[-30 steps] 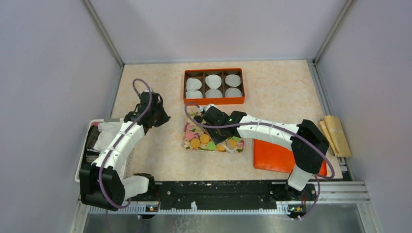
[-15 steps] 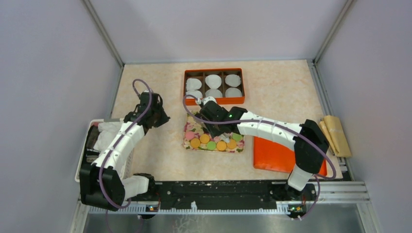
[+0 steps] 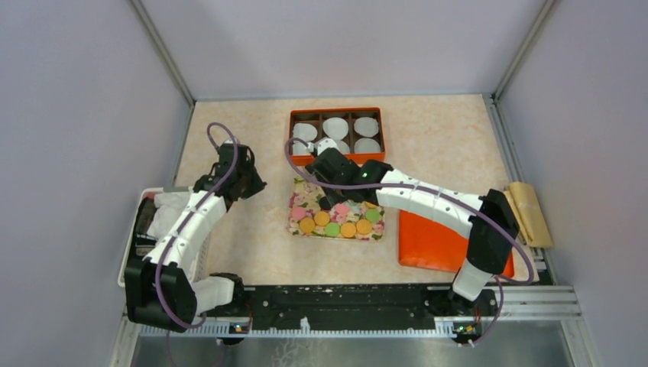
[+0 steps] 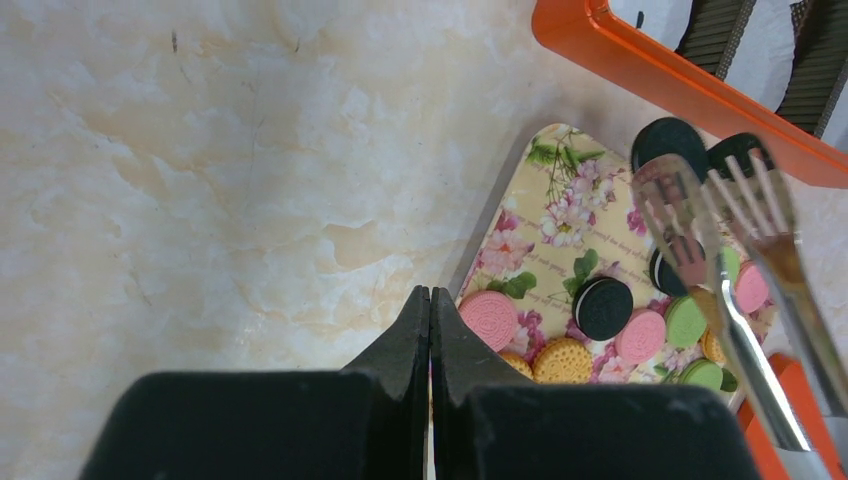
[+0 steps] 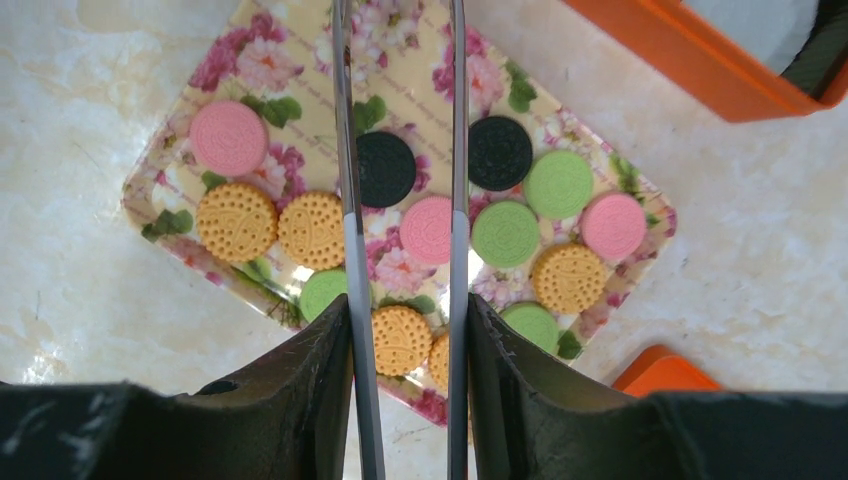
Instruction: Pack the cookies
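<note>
Spanning the workspace, the bench carries an orange box just behind the floral tray. Right end effector, above the tray, grips metal tongs at a narrow gap. Left end effector, left of the tray, is fully closed and empty. Cookies lie on the tray.

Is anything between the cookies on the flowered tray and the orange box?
Nothing visible does. The cookies lie uncovered on the tray, the orange box sits just past its far edge, and only the tongs in the right gripper hang above, with dark cookies at their tips.
</note>
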`<control>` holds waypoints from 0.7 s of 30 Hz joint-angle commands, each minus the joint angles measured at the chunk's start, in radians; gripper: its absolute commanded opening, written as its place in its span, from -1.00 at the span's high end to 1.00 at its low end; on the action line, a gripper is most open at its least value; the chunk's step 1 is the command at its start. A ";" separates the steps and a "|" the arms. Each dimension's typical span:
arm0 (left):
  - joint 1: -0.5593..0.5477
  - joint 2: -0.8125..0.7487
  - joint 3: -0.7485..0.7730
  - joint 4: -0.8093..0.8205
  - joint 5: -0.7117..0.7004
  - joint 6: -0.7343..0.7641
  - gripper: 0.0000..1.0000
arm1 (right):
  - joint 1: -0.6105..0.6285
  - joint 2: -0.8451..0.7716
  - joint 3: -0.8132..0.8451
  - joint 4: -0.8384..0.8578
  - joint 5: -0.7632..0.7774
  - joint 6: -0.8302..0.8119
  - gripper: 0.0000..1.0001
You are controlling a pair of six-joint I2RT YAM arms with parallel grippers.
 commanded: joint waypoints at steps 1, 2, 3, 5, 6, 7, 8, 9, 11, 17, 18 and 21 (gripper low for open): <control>0.007 -0.003 0.050 0.029 0.006 0.014 1.00 | -0.004 -0.022 0.175 0.028 0.106 -0.060 1.00; 0.007 -0.001 0.052 0.031 0.005 0.015 1.00 | -0.012 -0.007 0.204 0.025 0.108 -0.065 1.00; 0.007 0.002 0.056 0.032 0.003 0.017 1.00 | -0.020 0.012 0.232 0.024 0.108 -0.070 1.00; 0.007 0.009 0.061 0.031 0.000 0.020 1.00 | -0.040 0.055 0.286 0.022 0.102 -0.081 1.00; 0.007 0.013 0.063 0.031 0.000 0.021 1.00 | -0.047 0.078 0.311 0.023 0.102 -0.087 1.00; 0.007 0.016 0.065 0.029 -0.002 0.022 1.00 | -0.057 0.101 0.336 0.023 0.100 -0.090 1.00; 0.007 0.017 0.067 0.029 -0.002 0.022 1.00 | -0.067 0.130 0.360 0.025 0.098 -0.093 1.00; 0.007 0.019 0.069 0.031 0.000 0.021 1.00 | -0.079 0.155 0.381 0.028 0.094 -0.098 1.00; 0.007 0.019 0.071 0.031 0.002 0.018 1.00 | -0.107 0.206 0.430 0.029 0.078 -0.102 1.00; 0.007 0.025 0.080 0.030 0.003 0.016 1.00 | -0.190 0.361 0.577 0.028 0.022 -0.111 1.00; 0.007 0.023 0.079 0.028 0.003 0.017 1.00 | -0.196 0.381 0.599 0.025 0.017 -0.115 1.00; 0.007 0.015 0.076 0.023 -0.007 0.017 1.00 | -0.208 0.435 0.665 0.017 0.009 -0.136 1.00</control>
